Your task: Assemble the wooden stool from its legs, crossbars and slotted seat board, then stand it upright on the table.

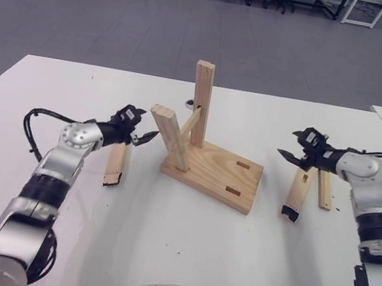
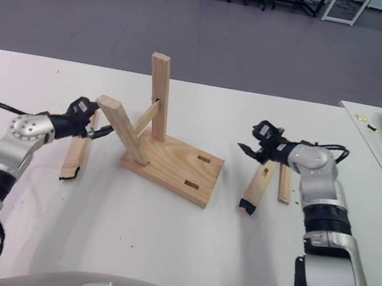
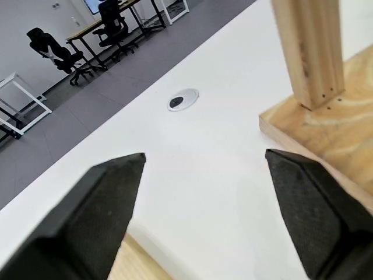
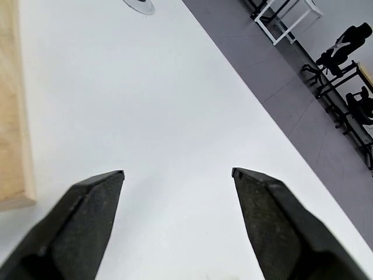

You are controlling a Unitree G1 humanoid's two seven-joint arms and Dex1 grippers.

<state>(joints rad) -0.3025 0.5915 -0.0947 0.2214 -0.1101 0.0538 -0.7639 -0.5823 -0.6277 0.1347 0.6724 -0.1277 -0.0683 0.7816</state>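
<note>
The seat board [image 1: 211, 173] lies flat mid-tabletop [image 1: 159, 241], with an upright leg [image 1: 201, 100] and a leaning leg [image 1: 170, 136] joined by a crossbar [image 1: 190, 124]. The left gripper [image 1: 149, 136] is near the leaning leg and the right gripper [image 1: 288, 144] is over the spare legs [image 1: 297, 194]. Both are spread apart and empty. The wood looks stiff and light, so a leg is best gripped mid-length across its flat faces.

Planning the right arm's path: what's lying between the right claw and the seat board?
Nothing: in the left eye view, only bare white table separates the right claw from the seat board.
</note>
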